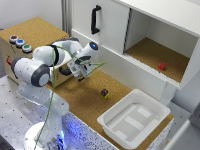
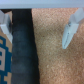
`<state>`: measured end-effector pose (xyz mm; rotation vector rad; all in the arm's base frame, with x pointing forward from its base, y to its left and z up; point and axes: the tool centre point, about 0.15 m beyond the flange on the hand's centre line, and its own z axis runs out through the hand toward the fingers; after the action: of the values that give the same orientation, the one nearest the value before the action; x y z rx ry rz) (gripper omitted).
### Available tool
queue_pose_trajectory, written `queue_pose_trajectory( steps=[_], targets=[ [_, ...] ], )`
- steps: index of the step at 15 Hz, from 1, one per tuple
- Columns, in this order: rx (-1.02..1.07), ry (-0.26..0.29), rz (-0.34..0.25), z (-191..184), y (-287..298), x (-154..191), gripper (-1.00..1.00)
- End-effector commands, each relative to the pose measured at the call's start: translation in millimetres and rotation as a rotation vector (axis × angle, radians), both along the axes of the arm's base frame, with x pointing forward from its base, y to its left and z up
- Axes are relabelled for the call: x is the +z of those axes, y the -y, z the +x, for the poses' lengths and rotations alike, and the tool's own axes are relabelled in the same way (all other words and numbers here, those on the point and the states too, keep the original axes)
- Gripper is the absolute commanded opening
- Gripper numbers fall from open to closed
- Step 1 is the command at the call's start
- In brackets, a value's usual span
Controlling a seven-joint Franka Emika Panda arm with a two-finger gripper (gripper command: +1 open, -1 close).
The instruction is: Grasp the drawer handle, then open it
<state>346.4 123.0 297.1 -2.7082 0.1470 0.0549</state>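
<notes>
Open and holding nothing, the end effector [image 1: 80,71] hangs right by the front of the drawer [image 1: 59,59], and in the wrist view one grey finger [image 2: 70,29] stands wide apart from the other with a dark strip and cork between them. Just beside it, on its far side, sits the drawer handle [image 1: 65,71], small and black on the tan wood. I think the fingers are spread so they can slip around it. Under it lies the cork bench [image 1: 85,97]. A bit farther off rests a small dark ball [image 1: 104,93], then a white tub [image 1: 131,118]. Farthest away stands a big white cabinet [image 1: 117,25] with a long black handle [image 1: 94,19].
</notes>
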Motion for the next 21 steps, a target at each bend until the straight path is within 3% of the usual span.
queue_pose_trajectory(
  steps=[1,13,17,21],
  targets=[
    [0.009,0.066,-0.057,-6,12,29,1.00],
    [-0.007,0.268,-0.115,-33,78,131,1.00],
    [0.022,0.264,-0.186,-46,125,141,1.00],
    [0.021,0.309,-0.214,-39,173,163,1.00]
  ],
)
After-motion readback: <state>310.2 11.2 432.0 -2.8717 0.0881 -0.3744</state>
